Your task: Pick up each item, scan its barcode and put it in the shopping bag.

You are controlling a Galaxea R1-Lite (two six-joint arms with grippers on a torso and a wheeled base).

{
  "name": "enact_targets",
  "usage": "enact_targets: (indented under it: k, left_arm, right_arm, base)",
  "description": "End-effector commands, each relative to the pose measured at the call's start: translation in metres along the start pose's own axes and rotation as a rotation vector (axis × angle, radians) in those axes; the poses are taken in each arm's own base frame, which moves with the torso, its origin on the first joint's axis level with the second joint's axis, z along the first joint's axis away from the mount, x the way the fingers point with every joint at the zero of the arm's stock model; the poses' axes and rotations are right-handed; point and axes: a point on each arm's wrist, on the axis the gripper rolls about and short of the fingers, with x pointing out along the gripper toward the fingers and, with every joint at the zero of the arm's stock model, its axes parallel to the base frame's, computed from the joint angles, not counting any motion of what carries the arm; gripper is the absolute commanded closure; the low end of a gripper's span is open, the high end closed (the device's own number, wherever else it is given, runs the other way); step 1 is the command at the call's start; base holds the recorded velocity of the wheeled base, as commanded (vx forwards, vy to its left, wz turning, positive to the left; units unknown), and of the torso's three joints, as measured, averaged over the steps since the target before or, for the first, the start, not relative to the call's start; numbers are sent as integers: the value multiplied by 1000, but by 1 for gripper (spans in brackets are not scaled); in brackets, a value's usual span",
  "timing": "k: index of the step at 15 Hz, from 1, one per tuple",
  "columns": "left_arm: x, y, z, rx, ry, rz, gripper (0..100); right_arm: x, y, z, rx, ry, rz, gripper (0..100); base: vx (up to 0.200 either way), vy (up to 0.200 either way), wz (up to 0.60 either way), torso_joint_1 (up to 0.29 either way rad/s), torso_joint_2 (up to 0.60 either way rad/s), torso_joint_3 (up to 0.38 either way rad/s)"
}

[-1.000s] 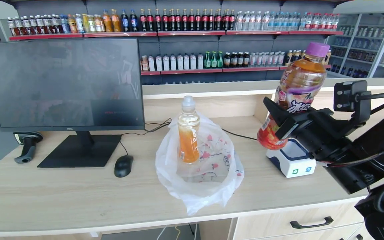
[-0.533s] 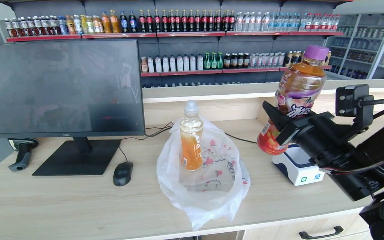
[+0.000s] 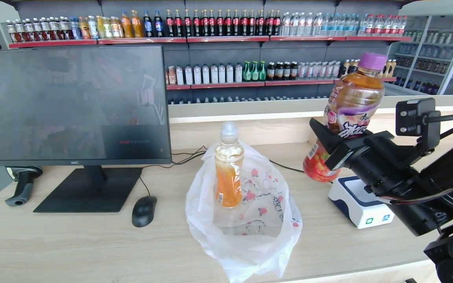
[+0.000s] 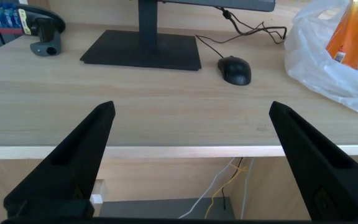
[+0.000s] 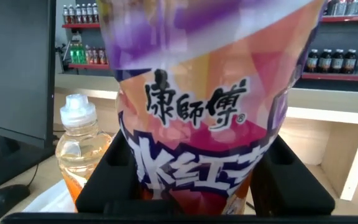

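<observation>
Two grippers: left gripper (image 4: 191,109) spread wide, empty. Orange bottle (image 3: 228,173) stands in shopping bag (image 3: 246,232), centre. Right gripper (image 3: 334,143) clamped on tilted purple-capped bottle (image 3: 354,98), upper right, above scanner (image 3: 362,204). Best: turn barcode toward scanner window, hold steady.
</observation>
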Motion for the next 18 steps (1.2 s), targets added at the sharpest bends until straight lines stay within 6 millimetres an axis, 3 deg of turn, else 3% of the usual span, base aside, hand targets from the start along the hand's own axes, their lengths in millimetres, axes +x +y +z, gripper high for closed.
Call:
enact_targets:
  k: [1,7,18]
  left_arm:
    - [0,0,0,-1,-1,0,0]
    - [0,0,0,-1,-1,0,0]
    - [0,0,0,1,-4,0,0]
  right_arm:
    - [-7,0,-1,-2,14,3,100]
    - [-6,1,-7,-1,36,6,100]
    - [26,9,-64,14,155,19,100]
  base:
    - [0,0,0,0,0,0]
    - [0,0,0,0,0,0]
    - [0,0,0,0,0,0]
